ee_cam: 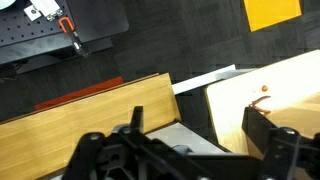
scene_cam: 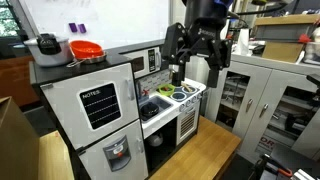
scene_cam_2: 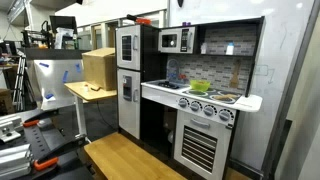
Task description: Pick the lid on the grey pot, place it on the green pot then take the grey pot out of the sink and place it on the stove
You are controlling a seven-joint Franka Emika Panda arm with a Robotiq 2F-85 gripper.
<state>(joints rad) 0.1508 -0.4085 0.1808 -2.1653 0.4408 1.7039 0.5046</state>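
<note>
Well, green pot (scene_cam_2: pixel 200 87) bright lime on white counter (scene_cam_2: pixel 250 101), gripper (scene_cam: pixel 179 72) above w/ jaws wide, nothing btwn.

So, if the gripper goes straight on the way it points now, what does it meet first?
Probably the green pot or the counter beside it: the gripper points down above them. Depth is unclear.

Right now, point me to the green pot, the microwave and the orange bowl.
green pot (scene_cam_2: pixel 200 87), in an exterior view, on its side wall.
microwave (scene_cam_2: pixel 174 41), in an exterior view, on its door.
orange bowl (scene_cam: pixel 87 50), in an exterior view, on its outer wall.
</note>
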